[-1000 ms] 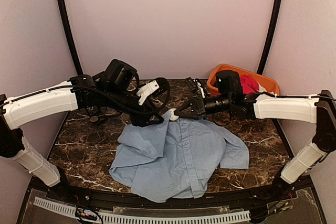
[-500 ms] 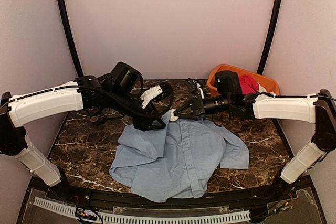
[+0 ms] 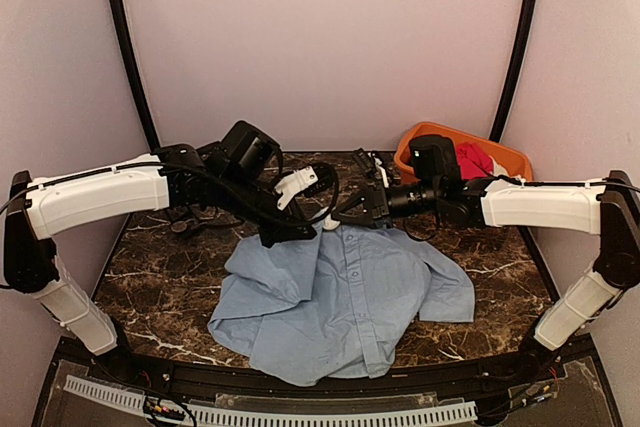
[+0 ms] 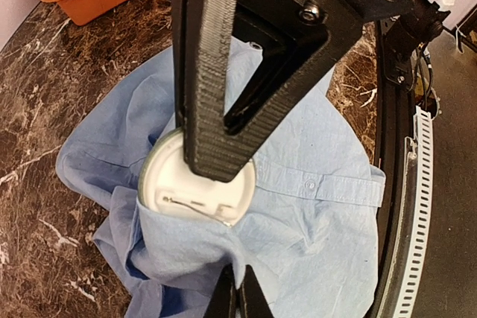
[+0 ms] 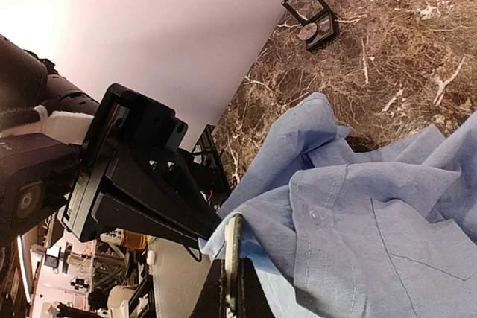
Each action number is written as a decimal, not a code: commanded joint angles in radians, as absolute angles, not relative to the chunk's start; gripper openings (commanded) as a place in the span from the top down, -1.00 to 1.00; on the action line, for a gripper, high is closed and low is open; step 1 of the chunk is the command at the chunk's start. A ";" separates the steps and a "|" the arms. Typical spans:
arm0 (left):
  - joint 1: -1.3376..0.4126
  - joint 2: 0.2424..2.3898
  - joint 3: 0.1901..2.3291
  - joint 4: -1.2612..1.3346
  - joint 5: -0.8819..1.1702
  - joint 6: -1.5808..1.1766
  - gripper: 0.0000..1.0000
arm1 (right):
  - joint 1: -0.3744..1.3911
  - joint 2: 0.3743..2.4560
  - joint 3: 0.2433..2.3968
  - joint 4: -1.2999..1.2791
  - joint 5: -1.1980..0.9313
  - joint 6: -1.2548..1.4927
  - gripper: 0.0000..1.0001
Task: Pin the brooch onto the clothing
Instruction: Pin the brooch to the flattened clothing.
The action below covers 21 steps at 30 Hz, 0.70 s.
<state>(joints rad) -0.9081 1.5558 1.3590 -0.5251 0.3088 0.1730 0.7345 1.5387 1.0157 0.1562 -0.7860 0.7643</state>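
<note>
Right jaws are clamped shut on the brooch [image 4: 186, 200], gripping it by the rim, with the shirt [image 3: 340, 297] bunched against it. The grip is up off the surface [image 3: 160, 277], at the shirt's collar end. In the right wrist view the disc stands edge-on between the tips. The left wrist view shows its pale back face and the pin wire, and that face is turned toward the left jaws. Left jaws are fully closed, with their tips on the cloth just short of the brooch's lower rim. Can't tell if any fabric is pinched between them. Key relation: the brooch sits dead ahead of the left tips, just beside them, and the pin wire runs crosswise to their approach. The right arm is nearer, since it already holds the brooch. My read: the left arm has to feed cloth onto the pin while the right holds steady. The thin fabric could slip off before the pin catches.
</note>
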 commanded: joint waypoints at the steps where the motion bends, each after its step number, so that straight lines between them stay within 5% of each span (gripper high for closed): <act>1: -0.915 1.541 1.370 -0.524 0.310 0.170 0.99 | 0.743 1.546 1.048 0.149 -0.739 0.764 1.00; 21: -0.929 1.538 1.355 -0.508 0.310 0.164 0.99 | 0.816 1.569 1.143 -0.016 -0.595 0.678 1.00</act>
